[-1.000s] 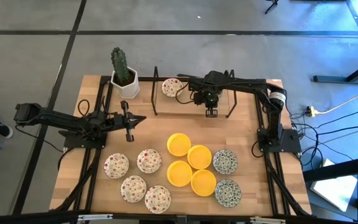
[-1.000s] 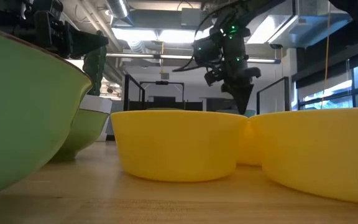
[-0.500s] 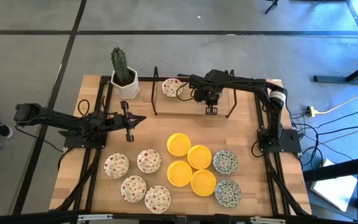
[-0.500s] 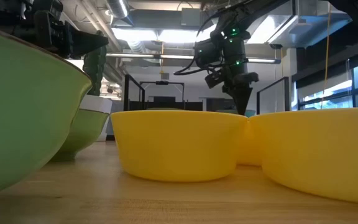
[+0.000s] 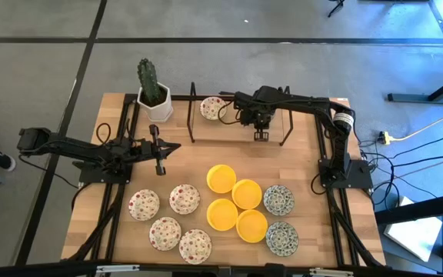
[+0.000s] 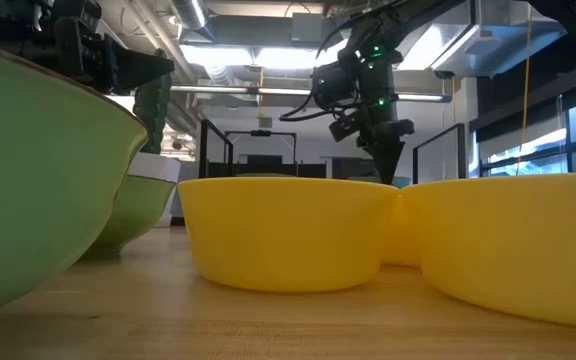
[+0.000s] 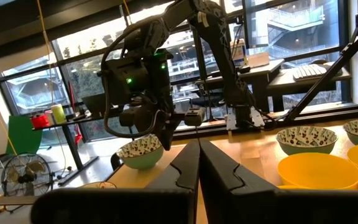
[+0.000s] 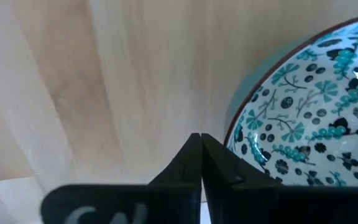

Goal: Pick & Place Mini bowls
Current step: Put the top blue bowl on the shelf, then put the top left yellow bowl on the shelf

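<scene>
The right gripper is seen pressed together, empty, just beside a green-patterned bowl; the left gripper (likewise closed) holds nothing.

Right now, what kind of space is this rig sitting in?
Probably an open lab or workshop-office: exposed ceiling ducts and strip lights, big glazed walls with desks and a keyboard behind, a floor fan, and loose cables on bare concrete.

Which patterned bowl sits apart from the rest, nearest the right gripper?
The green-patterned bowl at the table's far edge under the right arm. It sits alone next to the right gripper; most of the others are clustered near the front.
</scene>
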Tool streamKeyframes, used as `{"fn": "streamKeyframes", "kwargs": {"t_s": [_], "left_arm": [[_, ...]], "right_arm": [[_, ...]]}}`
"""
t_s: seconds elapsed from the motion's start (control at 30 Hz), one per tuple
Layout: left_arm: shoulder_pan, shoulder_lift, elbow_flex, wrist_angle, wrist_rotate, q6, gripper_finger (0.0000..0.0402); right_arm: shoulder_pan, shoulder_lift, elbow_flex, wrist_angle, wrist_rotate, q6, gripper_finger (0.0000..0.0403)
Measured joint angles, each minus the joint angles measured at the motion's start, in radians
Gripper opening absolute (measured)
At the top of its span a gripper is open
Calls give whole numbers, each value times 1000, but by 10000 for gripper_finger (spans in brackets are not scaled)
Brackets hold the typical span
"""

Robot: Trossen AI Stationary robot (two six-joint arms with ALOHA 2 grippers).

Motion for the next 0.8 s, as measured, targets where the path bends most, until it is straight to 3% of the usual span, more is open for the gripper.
{"fn": "streamKeyframes", "kwargs": {"t_s": [0.43, 0.8], "left_arm": [[0, 0, 0, 0, 0, 0, 3], [0, 0, 0, 0, 0, 0, 2]], "right_arm": [[1, 0, 1, 9, 2, 5, 4], [98, -26, 22, -25, -5, 23, 5]]}}
